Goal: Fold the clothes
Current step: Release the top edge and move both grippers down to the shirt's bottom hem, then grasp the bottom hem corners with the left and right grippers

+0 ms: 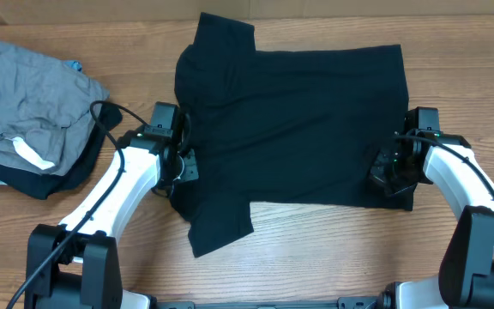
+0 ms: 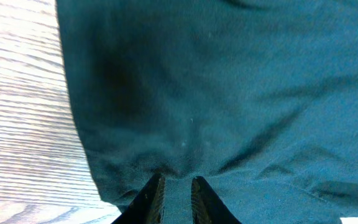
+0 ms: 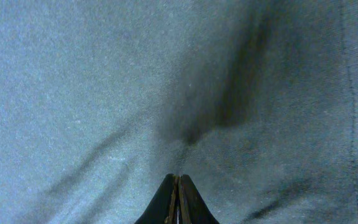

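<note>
The black T-shirt (image 1: 298, 120) lies spread across the middle of the table, with one sleeve at the far left and the other at the near left. My left gripper (image 1: 183, 163) sits at its left edge. In the left wrist view the fingers (image 2: 174, 180) are slightly apart over the shirt fabric (image 2: 229, 93). My right gripper (image 1: 384, 176) is at the shirt's near right corner. In the right wrist view its fingers (image 3: 179, 178) are pressed together, with creases in the fabric (image 3: 104, 81) running out from the tips. The neck tag is hidden.
A grey garment (image 1: 33, 103) with a white label (image 1: 33, 154) lies crumpled at the far left on a dark garment (image 1: 54, 182). Bare wooden table (image 1: 316, 249) shows in front of the shirt and beside it in the left wrist view (image 2: 23, 124).
</note>
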Robot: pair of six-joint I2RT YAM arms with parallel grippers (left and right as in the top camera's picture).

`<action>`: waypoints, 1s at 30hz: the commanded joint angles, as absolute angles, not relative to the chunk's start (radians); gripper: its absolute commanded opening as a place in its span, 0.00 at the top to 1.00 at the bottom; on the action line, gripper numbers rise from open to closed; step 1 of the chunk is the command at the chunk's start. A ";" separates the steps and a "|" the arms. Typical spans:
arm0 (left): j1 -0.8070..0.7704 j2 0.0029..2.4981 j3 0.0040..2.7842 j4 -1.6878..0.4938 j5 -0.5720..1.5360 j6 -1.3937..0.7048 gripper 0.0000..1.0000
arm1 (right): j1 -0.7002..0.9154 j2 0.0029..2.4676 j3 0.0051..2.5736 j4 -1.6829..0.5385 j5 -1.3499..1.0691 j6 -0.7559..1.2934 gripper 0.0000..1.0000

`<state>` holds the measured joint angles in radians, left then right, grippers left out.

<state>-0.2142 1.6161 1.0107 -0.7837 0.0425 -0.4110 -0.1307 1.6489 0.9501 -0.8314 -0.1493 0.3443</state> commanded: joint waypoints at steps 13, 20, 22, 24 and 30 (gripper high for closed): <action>-0.205 1.723 0.968 -0.739 0.176 -0.382 0.80 | -0.323 1.650 0.818 -0.791 -0.096 0.458 0.96; -0.205 1.723 0.968 -0.825 0.232 -0.331 0.81 | -0.517 1.650 0.751 -0.744 -0.046 0.476 0.96; -0.205 1.723 0.968 -0.849 0.237 -0.320 0.81 | -0.544 1.650 0.751 -0.743 -0.046 0.476 0.96; -0.205 1.723 0.968 -0.872 0.237 -0.313 0.81 | -0.545 1.650 0.751 -0.742 -0.045 0.475 0.96; -0.206 1.723 0.968 -0.942 0.238 -0.313 0.91 | -0.545 1.650 0.764 -0.744 -0.046 0.467 0.96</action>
